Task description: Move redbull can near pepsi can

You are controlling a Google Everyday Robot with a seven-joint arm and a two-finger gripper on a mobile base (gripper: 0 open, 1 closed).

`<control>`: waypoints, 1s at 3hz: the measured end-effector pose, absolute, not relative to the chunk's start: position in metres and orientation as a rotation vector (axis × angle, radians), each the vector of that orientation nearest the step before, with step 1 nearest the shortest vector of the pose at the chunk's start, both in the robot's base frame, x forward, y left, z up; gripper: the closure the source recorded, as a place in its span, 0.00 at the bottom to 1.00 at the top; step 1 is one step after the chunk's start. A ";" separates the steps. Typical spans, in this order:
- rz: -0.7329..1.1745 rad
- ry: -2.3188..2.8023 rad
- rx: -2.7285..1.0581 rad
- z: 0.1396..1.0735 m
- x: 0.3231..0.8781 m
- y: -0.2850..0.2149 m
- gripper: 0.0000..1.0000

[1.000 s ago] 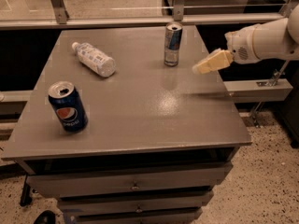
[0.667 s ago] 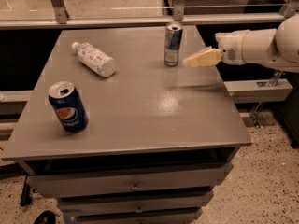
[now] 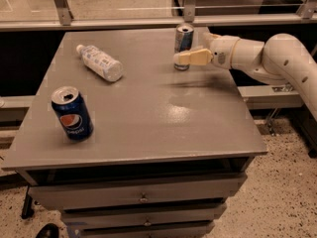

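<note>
The slim silver-and-blue metal redbull can (image 3: 184, 42) is stood upright at 1 o'clock on the grey tabletop (image 3: 163, 118). The cream gripper (image 3: 192, 47) is held at it from 3 o'clock with its fingers (image 3: 190, 58) spread, one crossing the can's front. The wider dark blue pepsi can (image 3: 72, 113) is seen at 8 o'clock, well apart.

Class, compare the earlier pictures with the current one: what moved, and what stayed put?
The gripper moved left over the table to the redbull can, now overlapping its lower half. The redbull can, pepsi can and plastic bottle have not moved.
</note>
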State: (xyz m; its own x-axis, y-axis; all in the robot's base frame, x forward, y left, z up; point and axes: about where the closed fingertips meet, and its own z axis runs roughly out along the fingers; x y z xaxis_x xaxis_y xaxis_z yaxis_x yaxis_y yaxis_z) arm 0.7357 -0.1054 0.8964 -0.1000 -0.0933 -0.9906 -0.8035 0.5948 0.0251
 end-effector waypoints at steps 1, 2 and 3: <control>0.781 1.518 -0.797 0.897 0.741 -0.077 0.00; 0.804 1.499 -0.830 0.895 0.740 -0.063 0.18; 0.803 1.492 -0.874 0.894 0.733 -0.057 0.41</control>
